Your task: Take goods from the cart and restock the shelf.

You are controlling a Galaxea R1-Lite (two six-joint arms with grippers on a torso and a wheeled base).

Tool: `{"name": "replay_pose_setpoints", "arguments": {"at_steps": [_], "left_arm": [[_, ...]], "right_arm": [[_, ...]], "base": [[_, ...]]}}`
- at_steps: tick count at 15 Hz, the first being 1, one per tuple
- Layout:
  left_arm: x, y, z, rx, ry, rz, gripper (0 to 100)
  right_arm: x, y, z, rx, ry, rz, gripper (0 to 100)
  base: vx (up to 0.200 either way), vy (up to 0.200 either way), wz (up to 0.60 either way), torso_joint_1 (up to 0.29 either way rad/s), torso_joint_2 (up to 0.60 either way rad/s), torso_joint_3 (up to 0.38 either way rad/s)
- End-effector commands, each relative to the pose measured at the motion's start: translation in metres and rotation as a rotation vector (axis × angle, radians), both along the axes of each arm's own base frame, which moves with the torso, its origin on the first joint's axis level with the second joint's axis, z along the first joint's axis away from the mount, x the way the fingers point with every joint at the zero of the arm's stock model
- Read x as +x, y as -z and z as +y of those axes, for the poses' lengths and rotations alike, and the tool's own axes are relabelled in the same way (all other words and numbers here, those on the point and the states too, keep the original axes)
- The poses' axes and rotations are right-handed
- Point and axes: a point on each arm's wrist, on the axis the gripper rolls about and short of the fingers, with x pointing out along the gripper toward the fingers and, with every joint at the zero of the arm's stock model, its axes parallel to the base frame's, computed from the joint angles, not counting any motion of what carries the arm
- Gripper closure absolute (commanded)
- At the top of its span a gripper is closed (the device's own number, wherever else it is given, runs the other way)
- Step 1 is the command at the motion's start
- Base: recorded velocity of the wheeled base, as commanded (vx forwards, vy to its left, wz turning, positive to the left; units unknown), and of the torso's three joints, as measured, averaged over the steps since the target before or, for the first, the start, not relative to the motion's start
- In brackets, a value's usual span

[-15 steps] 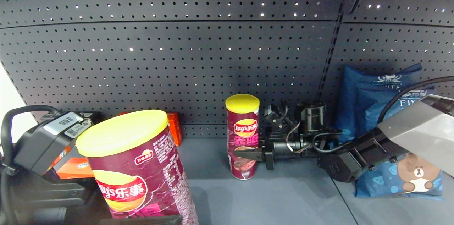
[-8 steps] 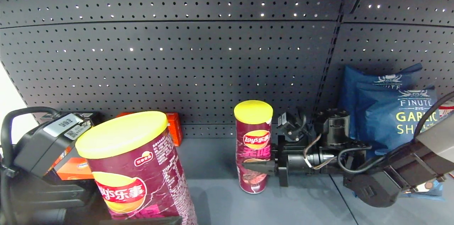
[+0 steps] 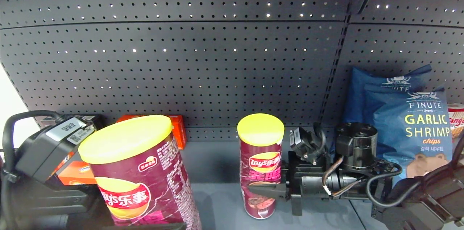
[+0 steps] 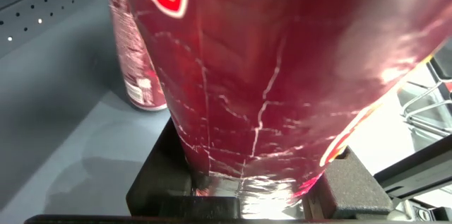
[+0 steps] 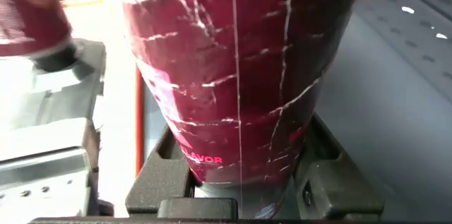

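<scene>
Two maroon chip cans with yellow lids are each in a gripper. The near can (image 3: 137, 175) (image 4: 268, 75) stands upright at the lower left, and my left gripper (image 3: 143, 224) (image 4: 254, 192) is shut on its base. The second can (image 3: 260, 164) (image 5: 240, 68) (image 4: 138, 61) is upright over the grey shelf floor (image 3: 217, 161), with my right gripper (image 3: 262, 190) (image 5: 244, 181) shut on its lower half from the right. I cannot tell whether this can touches the shelf.
Orange boxes (image 3: 178, 128) (image 3: 74, 172) sit at the shelf's back left. Blue garlic shrimp chip bags (image 3: 409, 128) lean against the pegboard back wall (image 3: 203, 70) on the right. Bare shelf floor lies between the two cans.
My right gripper has drawn its can away from the back wall, toward the shelf front and a little to the right. The left gripper and its can have stayed put.
</scene>
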Motion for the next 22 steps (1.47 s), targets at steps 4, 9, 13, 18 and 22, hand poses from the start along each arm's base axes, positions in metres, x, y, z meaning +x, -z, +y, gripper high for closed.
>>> {"name": "replay_pose_setpoints", "arguments": {"at_steps": [4,9,13,18,22], "left_arm": [[0.001,0.002,0.0,0.003,-0.004,0.009,100],[0.002,0.004,0.0,0.008,-0.004,0.02,100],[0.003,0.005,-0.001,0.01,-0.004,0.023,100],[0.002,0.005,-0.001,0.011,-0.002,0.026,100],[0.002,0.005,-0.001,0.01,-0.002,0.025,100]], "right_arm": [[-0.008,0.002,0.001,0.004,-0.017,-0.003,100],[-0.02,0.016,-0.004,-0.013,-0.03,0.019,100],[-0.021,0.017,0.001,-0.015,-0.039,0.022,100],[-0.017,0.022,0.008,-0.023,-0.036,0.027,100],[-0.016,0.023,0.005,-0.026,-0.027,0.031,100]], "base": [[0.0,0.0,0.0,0.0,0.0,0.0],[0.0,0.0,0.0,0.0,0.0,0.0],[0.0,0.0,0.0,0.0,0.0,0.0],[0.0,0.0,0.0,0.0,0.0,0.0],[0.0,0.0,0.0,0.0,0.0,0.0]]}}
